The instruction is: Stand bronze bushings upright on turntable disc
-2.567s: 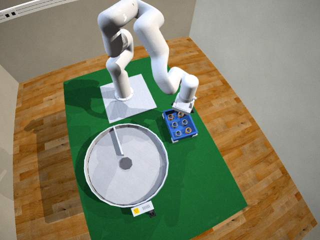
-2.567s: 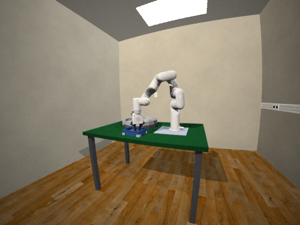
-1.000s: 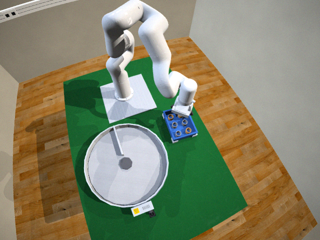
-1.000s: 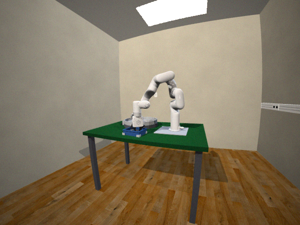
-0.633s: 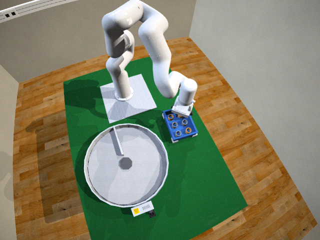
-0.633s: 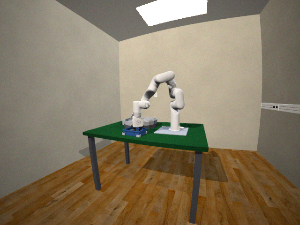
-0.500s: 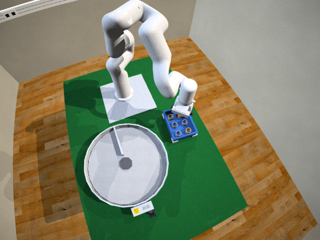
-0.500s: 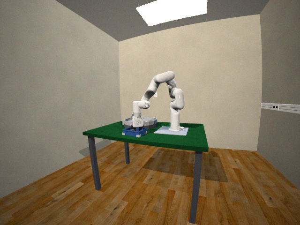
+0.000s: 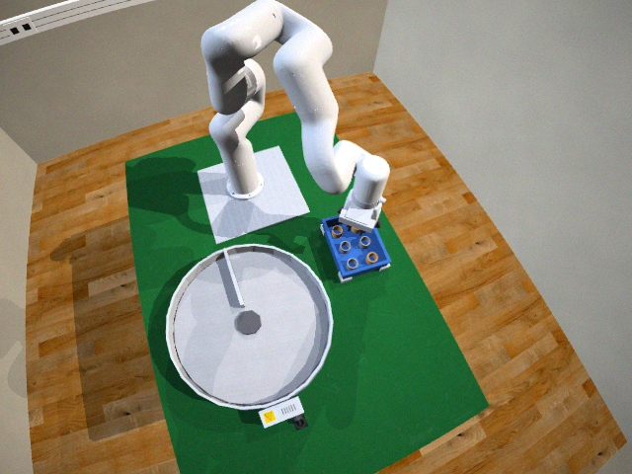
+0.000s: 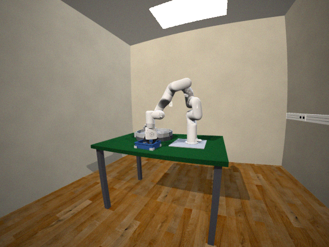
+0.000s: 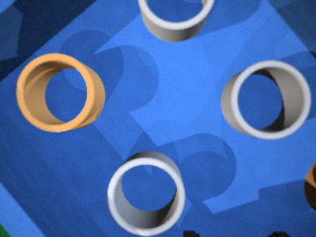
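The blue crate (image 9: pixel 333 251) (image 10: pixel 140 145) (image 11: pixel 197 94) stands on the green table to the right of the turntable. My gripper (image 9: pixel 356 226) (image 10: pixel 148 141) (image 11: pixel 232 235) reaches down into its far end and is shut on a bronze bushing (image 9: pixel 355 230), which is almost fully hidden under the gripper. Only the dark fingertips show at the bottom edge of the wrist view. Two more bronze bushings (image 9: pixel 337 231) (image 9: pixel 371 257) stand upright in the crate; both of them also show in the wrist view (image 11: pixel 96 99). Three steel bushings (image 9: pixel 345 247) (image 9: pixel 364 240) (image 9: pixel 352 263) (image 11: pixel 227 101) (image 11: pixel 143 219) (image 11: pixel 173 27) stand upright among them.
The turntable's pale grey disc (image 9: pixel 276 347) has a raised white rim (image 9: pixel 326 306), a dark hub (image 9: pixel 248 322) at its centre and a radial bar (image 9: pixel 232 277). The arm's base plate (image 9: pixel 276 198) lies behind it. A small labelled box (image 9: pixel 280 410) sits at the turntable's front.
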`<state>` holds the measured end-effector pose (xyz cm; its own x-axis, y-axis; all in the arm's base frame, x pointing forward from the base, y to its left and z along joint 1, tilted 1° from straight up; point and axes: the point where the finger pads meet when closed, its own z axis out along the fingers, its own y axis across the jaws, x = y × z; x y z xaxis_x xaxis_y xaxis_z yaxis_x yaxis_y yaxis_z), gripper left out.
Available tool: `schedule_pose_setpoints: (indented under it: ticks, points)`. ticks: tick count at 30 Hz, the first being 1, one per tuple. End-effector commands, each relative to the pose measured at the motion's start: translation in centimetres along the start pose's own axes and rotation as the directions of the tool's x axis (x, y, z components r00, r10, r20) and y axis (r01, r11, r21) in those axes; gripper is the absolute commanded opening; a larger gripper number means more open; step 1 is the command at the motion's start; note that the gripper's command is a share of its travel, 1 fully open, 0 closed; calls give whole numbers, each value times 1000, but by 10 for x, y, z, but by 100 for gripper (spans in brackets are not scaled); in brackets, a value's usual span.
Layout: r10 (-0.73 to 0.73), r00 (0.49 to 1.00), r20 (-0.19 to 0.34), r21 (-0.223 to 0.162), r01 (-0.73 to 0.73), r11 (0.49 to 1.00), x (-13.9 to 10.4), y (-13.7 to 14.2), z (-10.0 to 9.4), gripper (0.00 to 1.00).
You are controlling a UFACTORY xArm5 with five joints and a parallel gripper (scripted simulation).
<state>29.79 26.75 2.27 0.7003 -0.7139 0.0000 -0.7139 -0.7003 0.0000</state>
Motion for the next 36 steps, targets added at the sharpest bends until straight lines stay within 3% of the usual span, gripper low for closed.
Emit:
schedule_pose_setpoints:
  ticks: [1,24,30,36]
  points:
    - [0,1000,0,3,0,1000,0,-1,-1,0]
    - [0,1000,0,3,0,1000,0,-1,-2,0]
    - [0,1000,0,3,0,1000,0,-1,-9,0]
    - [0,1000,0,3,0,1000,0,-1,-28,0]
